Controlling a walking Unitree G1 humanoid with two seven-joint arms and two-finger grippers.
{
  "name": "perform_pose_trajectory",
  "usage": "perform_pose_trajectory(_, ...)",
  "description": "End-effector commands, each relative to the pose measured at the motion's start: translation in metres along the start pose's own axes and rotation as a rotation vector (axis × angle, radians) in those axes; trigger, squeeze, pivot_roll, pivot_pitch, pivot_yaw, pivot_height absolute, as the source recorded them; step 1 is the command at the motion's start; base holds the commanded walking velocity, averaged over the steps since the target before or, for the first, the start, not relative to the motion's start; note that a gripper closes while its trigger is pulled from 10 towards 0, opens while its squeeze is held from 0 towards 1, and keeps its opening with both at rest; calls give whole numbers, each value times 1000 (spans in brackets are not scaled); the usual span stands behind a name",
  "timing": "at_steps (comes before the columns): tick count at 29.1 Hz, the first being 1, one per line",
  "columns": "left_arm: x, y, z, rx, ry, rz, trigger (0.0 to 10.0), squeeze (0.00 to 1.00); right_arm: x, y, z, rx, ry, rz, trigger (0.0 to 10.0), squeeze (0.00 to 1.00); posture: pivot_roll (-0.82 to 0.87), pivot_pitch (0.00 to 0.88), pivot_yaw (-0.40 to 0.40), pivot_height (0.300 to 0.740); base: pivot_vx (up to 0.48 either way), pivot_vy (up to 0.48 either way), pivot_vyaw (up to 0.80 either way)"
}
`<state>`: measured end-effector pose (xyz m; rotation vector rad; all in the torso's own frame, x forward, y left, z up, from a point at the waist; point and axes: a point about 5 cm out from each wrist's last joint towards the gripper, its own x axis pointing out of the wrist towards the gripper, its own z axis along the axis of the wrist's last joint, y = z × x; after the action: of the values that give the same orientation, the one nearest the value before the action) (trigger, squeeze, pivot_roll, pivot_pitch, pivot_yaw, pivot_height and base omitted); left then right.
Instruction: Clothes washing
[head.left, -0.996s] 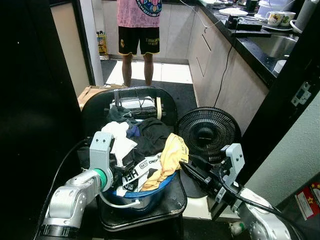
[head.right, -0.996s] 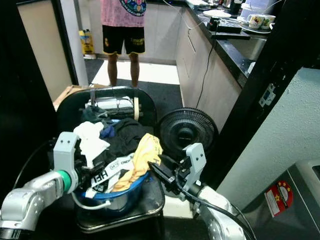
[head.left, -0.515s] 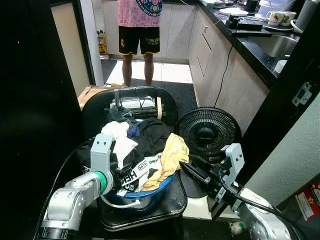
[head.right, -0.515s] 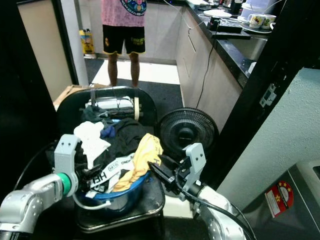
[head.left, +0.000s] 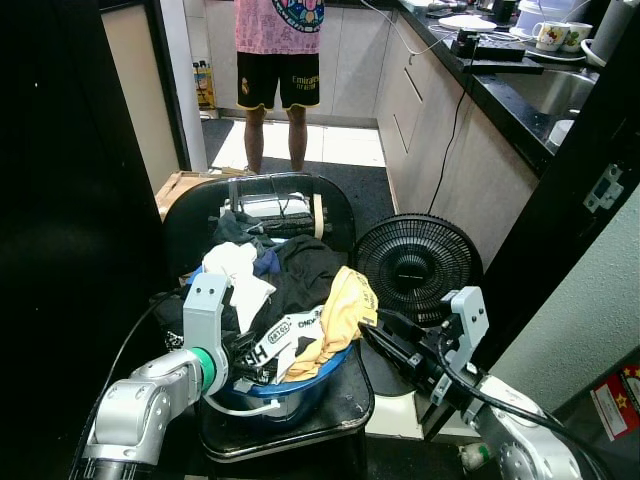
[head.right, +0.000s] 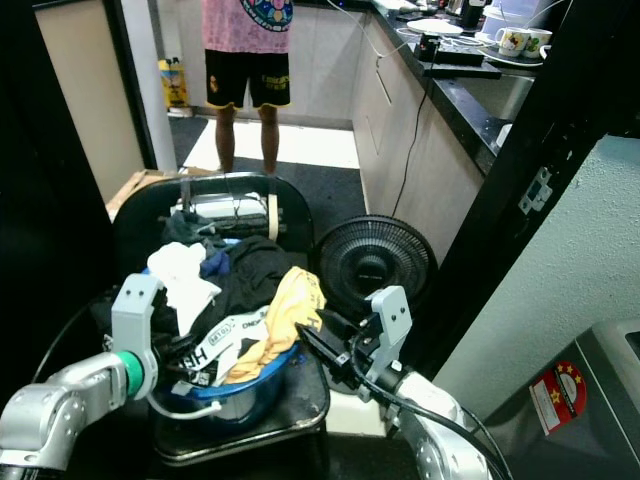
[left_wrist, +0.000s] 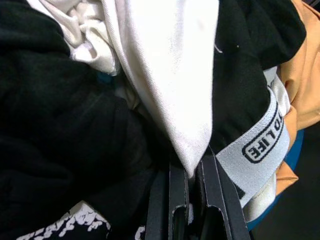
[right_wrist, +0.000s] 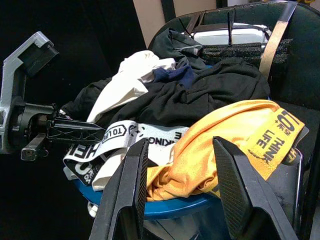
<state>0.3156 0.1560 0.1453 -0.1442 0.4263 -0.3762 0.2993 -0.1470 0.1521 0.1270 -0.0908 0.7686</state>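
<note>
Left pincer (left_wrist: 186, 200) has pushed further right into the blue basin (head.left: 300, 385) and clamped the white garment (left_wrist: 170, 75); right pincer (right_wrist: 180, 185) stays apart by the yellow shirt (head.left: 345, 310), so pulling looks next.

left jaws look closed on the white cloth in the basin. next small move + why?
Probably lift the left gripper a little: its jaws are shut on the white garment, which lies tangled with dark clothes in the blue basin. The right gripper waits open beside the yellow garment.
</note>
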Motion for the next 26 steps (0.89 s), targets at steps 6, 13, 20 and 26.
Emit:
perform_pose_trajectory(6,-3,-10,23,24,-206,-47,0,0,0,-2,-1,-9,9,-6,10000,0,-27,109,-15,740,0,0,0)
perform_pose_trajectory(13,-38,-35,105,-59,-768,-208,0,0,1,-3,-1,-9,3,-11,10000,0,-27,104,-15,740,0,0,0)
perform_pose_trajectory(20,-57,-44,130,-103,-941,-311,0,0,1,-3,0,-10,1,-12,10000,0,-27,102,-14,740,0,0,0)
perform_pose_trajectory(26,-72,-55,145,-129,-1035,-417,0,0,2,-4,0,-11,-2,-12,10000,0,-27,100,-15,740,0,0,0)
